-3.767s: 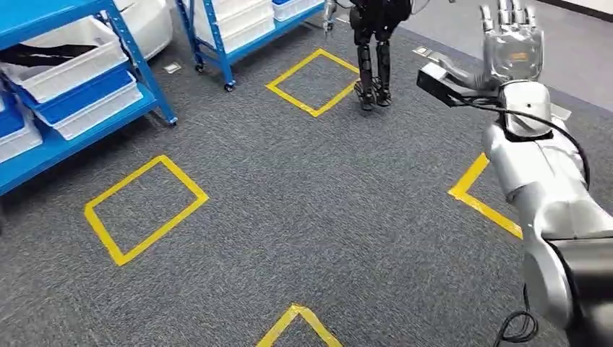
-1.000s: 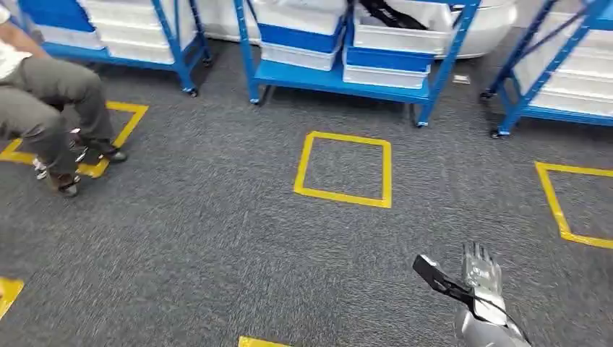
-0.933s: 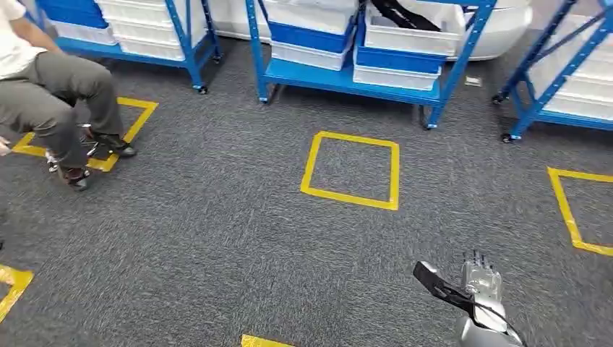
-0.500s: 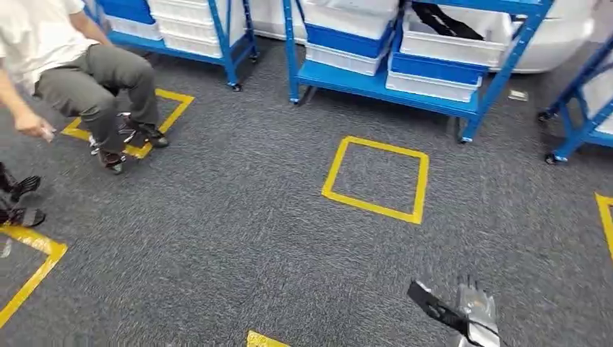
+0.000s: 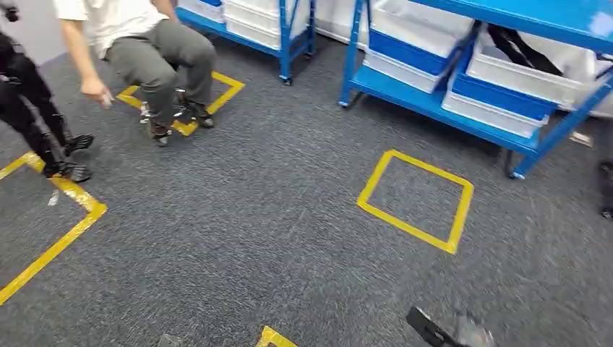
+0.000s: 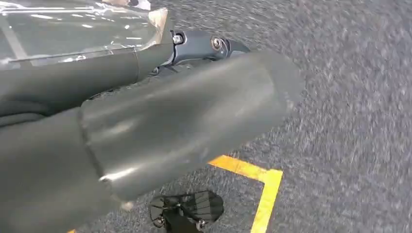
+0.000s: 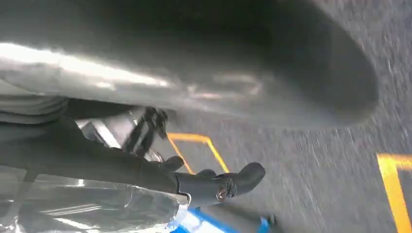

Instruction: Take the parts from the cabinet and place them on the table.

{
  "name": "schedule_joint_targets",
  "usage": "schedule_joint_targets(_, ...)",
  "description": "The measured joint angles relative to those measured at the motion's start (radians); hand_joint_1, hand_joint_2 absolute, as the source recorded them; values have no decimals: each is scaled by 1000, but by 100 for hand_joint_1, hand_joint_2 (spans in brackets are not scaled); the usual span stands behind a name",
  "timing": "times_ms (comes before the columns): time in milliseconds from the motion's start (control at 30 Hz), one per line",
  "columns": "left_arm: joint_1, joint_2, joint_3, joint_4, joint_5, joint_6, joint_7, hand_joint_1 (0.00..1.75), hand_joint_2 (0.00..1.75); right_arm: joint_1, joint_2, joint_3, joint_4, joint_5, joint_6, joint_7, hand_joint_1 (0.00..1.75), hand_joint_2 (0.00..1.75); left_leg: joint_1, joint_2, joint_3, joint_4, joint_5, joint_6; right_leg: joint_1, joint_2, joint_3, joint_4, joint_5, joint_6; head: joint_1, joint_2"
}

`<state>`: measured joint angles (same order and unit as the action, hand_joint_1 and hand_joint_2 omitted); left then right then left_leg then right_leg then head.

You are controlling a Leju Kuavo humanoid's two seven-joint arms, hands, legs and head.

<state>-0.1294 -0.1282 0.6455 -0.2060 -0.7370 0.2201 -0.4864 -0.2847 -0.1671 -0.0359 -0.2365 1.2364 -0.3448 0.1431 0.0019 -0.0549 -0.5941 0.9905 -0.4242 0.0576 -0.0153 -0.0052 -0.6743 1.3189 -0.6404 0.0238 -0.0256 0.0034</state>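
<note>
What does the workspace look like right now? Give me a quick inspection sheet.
Surface: grey carpet marked with a yellow tape square; more tape at the edges.
Job's things: blue shelves hold white and blue bins; a black item lies in one white bin, too blurred to identify.
Clutter: nothing seen on the floor.
Hands: right hand is low at the picture's edge and blurred. Left hand hangs over the carpet, with clear plastic beside its fingers. Cannot tell whether either hand holds anything.
Cables: nothing seen.
Surroundings: a seated person near the far shelves; the dark legs of another robot on the left.
</note>
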Motion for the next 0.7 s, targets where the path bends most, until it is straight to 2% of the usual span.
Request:
schedule_joint_targets(33,1,0,0,0,0,-1,2,0,0,10,1,-6,2,0,4,1,0,0,-1,-18,1,0,0,0,0,2,-11,-1,12,7,0,0)
schedule_joint_targets(67,3,-1,0,0,0,-2,2,0,0,15,2,-10,3,-1,10,2,0,0,-1,-33,1,1,-1,-1,0,3,4,-51,44,17,0,0)
schedule_joint_targets(100,3,-2,0,0,0,-2,2,0,0,17,3,-12,3,-3,14,4,0,0,-1,-48,3,2,-1,-2,-1,9,34,-130,86,27,0,0)
schedule_joint_targets(133,3,-3,0,0,-1,-2,3,0,0,19,3,-17,5,-8,19,5,0,0,-1,-61,4,3,-3,-4,-3,31,76,-228,132,34,1,0)
schedule_joint_targets(167,4,-4,0,0,-5,-2,4,0,0,20,3,-23,6,-9,21,6,0,0,-1,-73,1,5,-4,-8,-10,88,102,-301,157,35,2,0)
schedule_joint_targets(200,4,-4,0,0,-7,-2,8,0,0,25,3,-28,9,-9,21,9,0,0,-9,-88,0,14,-11,-17,-4,84,104,-310,165,17,0,0)
schedule_joint_targets(300,15,-6,0,0,-16,-1,11,0,0,37,12,-37,10,-15,24,15,0,0,-4,-114,-6,12,-12,-30,2,53,117,-306,162,-6,0,0)
schedule_joint_targets(333,18,-2,0,0,-17,0,12,0,0,40,24,-39,10,-18,26,17,0,0,-2,-114,-7,19,-16,-32,-17,38,122,-310,166,-14,2,0)
schedule_joint_targets(367,20,-5,-1,0,-19,0,12,0,0,42,22,-42,10,-19,30,18,0,0,-10,-45,-15,42,-33,-37,-14,32,125,-311,166,-22,0,0)
schedule_joint_targets(400,18,-6,-1,0,-23,-1,14,0,0,49,24,-48,10,-22,35,18,0,0,-8,2,-38,91,-65,-43,-11,18,129,-311,162,-27,-13,0)
schedule_joint_targets(433,16,-7,-2,0,-27,-1,15,0,0,59,26,-53,10,-26,40,19,0,0,-5,30,-74,162,-103,-48,-8,4,132,-311,159,-31,-13,0)
schedule_joint_targets(467,13,-8,-2,0,-29,-1,16,0,0,72,27,-57,11,-30,43,19,0,0,-1,43,-122,249,-141,-53,-5,-16,134,-311,156,-35,-13,0)
schedule_joint_targets(500,14,-10,-3,0,-29,-1,18,0,0,78,30,-59,12,-35,46,19,0,0,3,48,-156,308,-157,-57,-4,-32,134,-311,153,-38,-14,0)
schedule_joint_targets(533,16,-10,-2,0,-29,-1,20,0,0,83,33,-61,13,-36,49,19,0,0,6,51,-170,323,-149,-59,-4,-45,135,-311,152,-39,-13,0)
schedule_joint_targets(567,19,-10,-2,0,-31,-1,22,0,0,84,37,-61,13,-36,52,19,0,0,9,54,-156,286,-116,-60,-4,-56,136,-311,149,-36,-14,0)
schedule_joint_targets(600,19,-10,-2,0,-31,-1,24,0,0,84,43,-61,13,-36,53,19,0,0,9,60,-117,208,-71,-58,-4,-67,140,-311,146,-34,-14,0)
schedule_joint_targets(633,18,-10,-2,0,-32,-1,25,0,0,84,47,-61,13,-36,53,19,0,0,9,79,-63,110,-27,-54,-4,-78,145,-311,142,-32,-14,0)
schedule_joint_targets(667,16,-10,-2,0,-33,0,25,0,0,85,51,-62,13,-36,53,19,0,0,5,122,-17,33,-7,-47,-2,-87,152,-311,138,-27,-14,0)
schedule_joint_targets(700,13,-10,-3,0,-34,-1,25,0,0,85,53,-63,14,-36,53,19,0,0,-1,140,-15,31,-14,-42,9,-96,155,-311,133,-19,-11,0)
